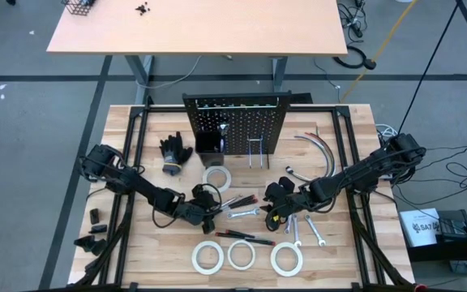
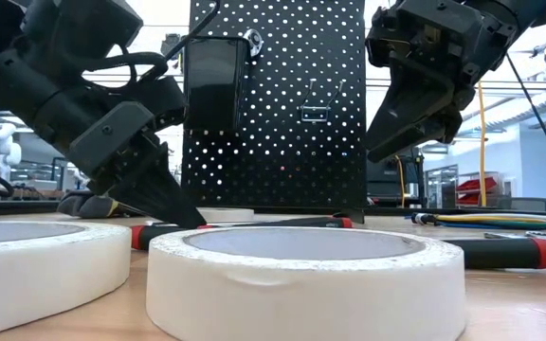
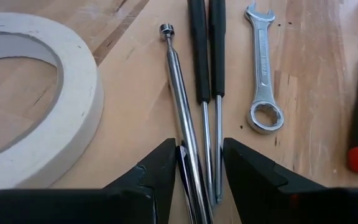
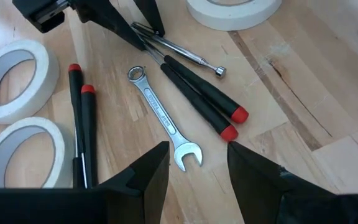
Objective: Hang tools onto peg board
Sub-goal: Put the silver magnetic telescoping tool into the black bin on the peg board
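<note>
Peg board (image 1: 250, 122) stands upright at the middle of the desk's (image 1: 169, 251) far edge: black perforated panel, metal hooks (image 1: 255, 154) on its lower face. One small black bin (image 1: 209, 144) is fixed to its left part; the bin's inside is too dark to tell what it holds.

All the tools I can count lie flat on the desk in front of the board:
- Four white tape rolls: one (image 1: 216, 178) just in front of the bin, three in a row along the near edge (image 1: 241, 255).
- Four screwdrivers in two pairs, black handles with red ends: one pair (image 4: 204, 102) at the desk's middle, one pair (image 4: 82, 124) nearer the near edge.
- Four silver wrenches: one (image 4: 163, 121) at the middle, three (image 1: 306, 231) side by side right of it.
- One silver magnetic pickup tool (image 3: 179, 93), a thin shiny rod with a small round head, beside the middle screwdriver pair.

My left end effector (image 3: 197, 180) is down at the desk, released, fingers spread to either side of the pickup tool's shaft and not clamped on it. My right end effector (image 4: 197, 174) hangs above the middle wrench, released, gripping nothing.

One pair of black gloves (image 1: 175, 152) lies left of the bin. Grey hoses (image 1: 314, 150) lie right of the board.
</note>
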`<control>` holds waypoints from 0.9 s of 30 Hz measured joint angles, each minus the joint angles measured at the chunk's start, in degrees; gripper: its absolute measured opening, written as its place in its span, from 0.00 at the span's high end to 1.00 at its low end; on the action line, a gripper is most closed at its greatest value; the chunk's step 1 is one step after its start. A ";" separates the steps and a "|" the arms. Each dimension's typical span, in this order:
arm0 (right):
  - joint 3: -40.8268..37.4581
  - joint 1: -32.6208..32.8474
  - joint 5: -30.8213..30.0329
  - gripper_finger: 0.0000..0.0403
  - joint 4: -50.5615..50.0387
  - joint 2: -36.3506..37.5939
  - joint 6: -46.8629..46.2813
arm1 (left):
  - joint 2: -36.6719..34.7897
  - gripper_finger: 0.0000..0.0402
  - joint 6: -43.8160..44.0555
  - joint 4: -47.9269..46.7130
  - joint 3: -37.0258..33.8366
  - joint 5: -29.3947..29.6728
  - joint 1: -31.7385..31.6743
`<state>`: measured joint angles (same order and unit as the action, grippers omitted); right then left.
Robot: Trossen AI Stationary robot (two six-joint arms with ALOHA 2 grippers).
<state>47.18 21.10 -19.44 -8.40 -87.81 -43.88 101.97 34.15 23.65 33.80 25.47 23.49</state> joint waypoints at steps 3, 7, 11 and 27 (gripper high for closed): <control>0.00 0.00 0.00 0.61 0.00 0.00 0.00 | -0.02 0.66 0.04 0.25 0.00 -0.83 -0.04; 0.00 0.00 -0.04 0.61 0.01 0.02 0.02 | -0.09 0.66 0.04 0.13 -0.04 -1.89 0.16; 0.00 0.00 -0.07 0.61 0.02 0.02 0.02 | -0.09 0.66 0.04 -0.28 -0.04 -2.12 0.20; 0.00 -0.02 -0.27 0.61 0.39 0.03 -3.22 | -0.12 0.66 3.05 -4.16 -0.23 -1.76 0.28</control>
<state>47.18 21.08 -19.71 -8.01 -87.78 -47.10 101.86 37.20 19.49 33.57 23.72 23.77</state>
